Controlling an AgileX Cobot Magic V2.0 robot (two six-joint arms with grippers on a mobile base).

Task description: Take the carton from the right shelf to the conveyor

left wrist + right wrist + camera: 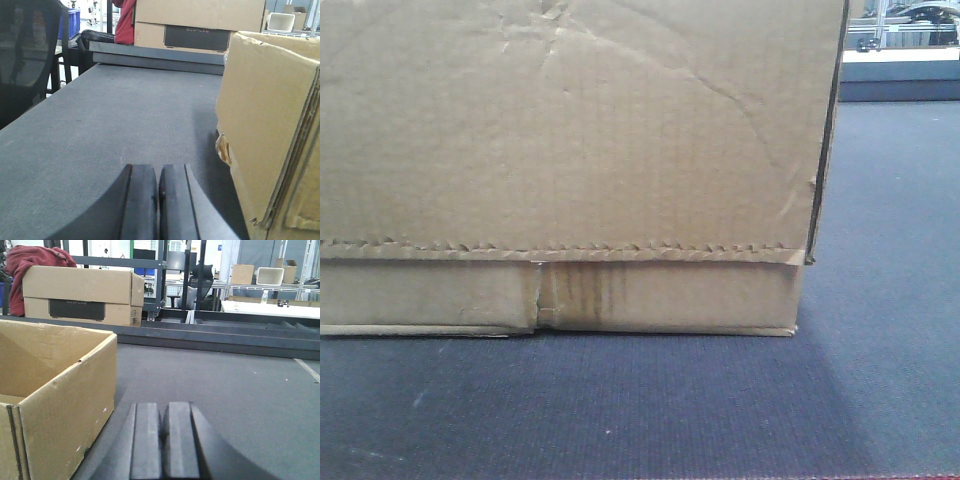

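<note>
The brown carton stands on the dark ribbed conveyor, filling the front view with its creased face, serrated flap edge and stained seam. In the left wrist view the carton is to the right of my left gripper, which is shut with nothing between its fingers, apart from the box and low over the conveyor. The right wrist view has the carton, open-topped, to the left of my right gripper, also shut and empty over the conveyor. The right shelf is out of view.
Another cardboard box with a dark label stands beyond the belt's far rail, with a red cloth beside it. A black mesh chair stands left of the belt. Tables with boxes and a white bin lie far back.
</note>
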